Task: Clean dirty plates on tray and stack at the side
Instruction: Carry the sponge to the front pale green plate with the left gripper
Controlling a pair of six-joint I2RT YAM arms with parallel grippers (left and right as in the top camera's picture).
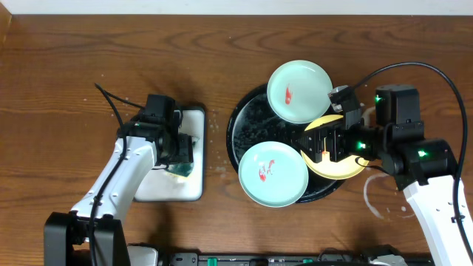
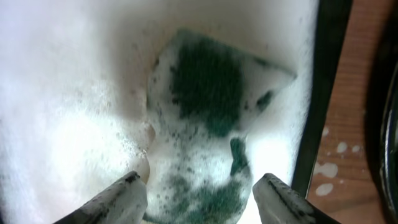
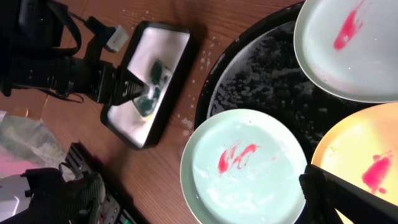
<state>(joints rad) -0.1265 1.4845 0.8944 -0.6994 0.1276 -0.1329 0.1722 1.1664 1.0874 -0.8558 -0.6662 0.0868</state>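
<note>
Three smeared plates in one black tray (image 1: 247,122): upper mint plate (image 1: 299,92), lower mint plate (image 1: 272,174), yellow plate (image 1: 336,168).
Right gripper (image 1: 323,144), jaws apart, part-covers yellow plate; left gripper (image 2: 202,193), jaws apart, straddles one foam-blurred sponge (image 2: 205,81).

Bare table (image 1: 218,89) separates the sponge tray (image 1: 194,118) from the black tray (image 1: 251,129), crowded by three plates (image 1: 272,174).

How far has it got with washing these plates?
Nothing looks done: all three plates, two mint and one yellow, sit smeared red on the black tray; none stacked aside. In hand: the left fingers straddle the soapy sponge, open; the right fingers hover open over the yellow one. Left: all the scrubbing and stacking.
</note>
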